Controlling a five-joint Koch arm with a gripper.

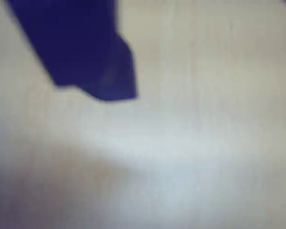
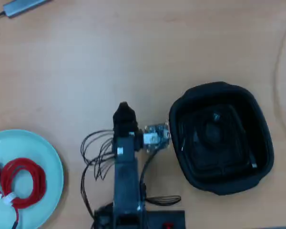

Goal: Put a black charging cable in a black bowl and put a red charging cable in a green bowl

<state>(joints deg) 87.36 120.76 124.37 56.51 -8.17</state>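
Both cables look bowled, red cable (image 2: 23,182) limp, light, grabbable by coil left of end effector (image 2: 123,107), state unclear.

Arm (image 2: 125,176) stretches straight up the overhead view from its base at the bottom edge — loose thin wires (image 2: 96,153) looping off its side. Gripper (image 2: 123,107) at the far end, empty. Wrist view blurred — one blue jaw, so jaw state unclear.

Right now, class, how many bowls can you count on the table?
2. The green bowl sits at the overhead view's lower left, holding the red cable. The black bowl sits right of the arm.
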